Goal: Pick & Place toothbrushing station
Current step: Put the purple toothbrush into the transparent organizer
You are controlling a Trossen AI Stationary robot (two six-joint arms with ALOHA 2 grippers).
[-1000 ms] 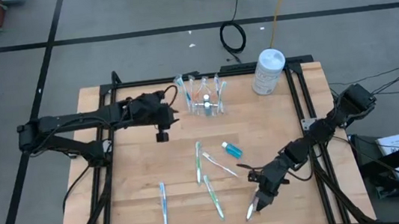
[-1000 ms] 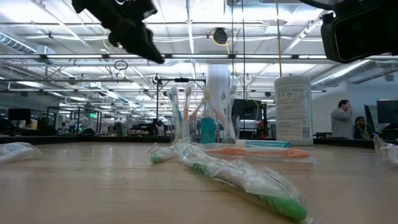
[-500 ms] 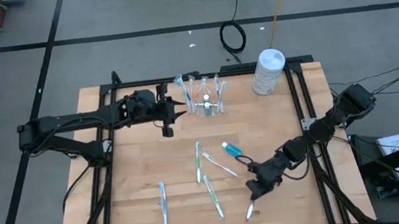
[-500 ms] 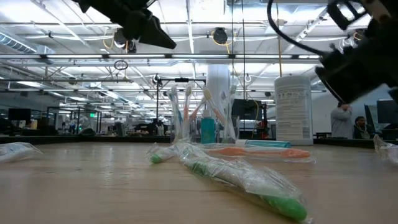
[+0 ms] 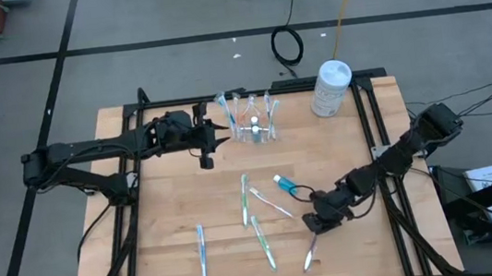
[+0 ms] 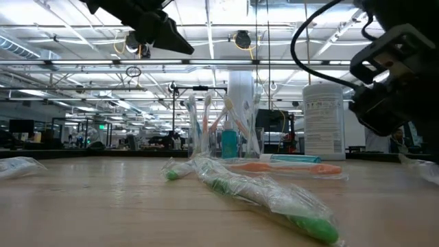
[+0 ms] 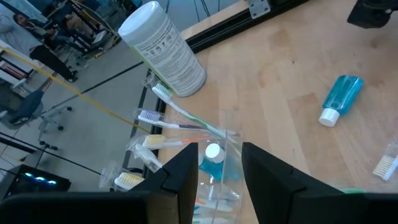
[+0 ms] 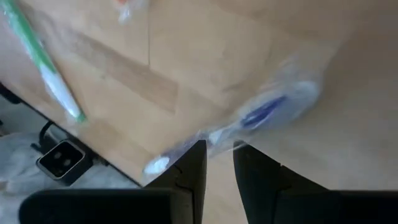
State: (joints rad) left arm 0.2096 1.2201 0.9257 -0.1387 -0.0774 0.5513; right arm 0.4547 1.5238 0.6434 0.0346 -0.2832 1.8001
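Observation:
The clear cup [image 5: 255, 130] stands at the table's far middle and holds several toothbrushes and a blue white-capped tube [image 7: 212, 154]. My left gripper [image 5: 223, 141] is open and hovers just left of the cup, pointing at it, well above the table in the low view [image 6: 180, 46]. My right gripper [image 5: 311, 227] is open by a narrow gap and empty. It hovers over a wrapped blue toothbrush [image 8: 261, 113] that lies flat near the front edge [image 5: 308, 260]. A second blue tube [image 5: 287, 185] lies mid-table.
The white round-lidded canister [image 5: 330, 88] stands at the far right. Wrapped toothbrushes lie loose on the wood: one at front left [image 5: 201, 253], others mid-table [image 5: 245, 198], [image 5: 271, 206], [image 5: 264, 243]. A green-handled one [image 6: 274, 199] lies nearest the low camera. The front edge is close to my right gripper.
My left gripper has gone toward the cup and tilted up a little, then held still. My right gripper has come down low over the front-edge toothbrush, moving a little toward the table's far edge. That toothbrush has stayed where it lay.

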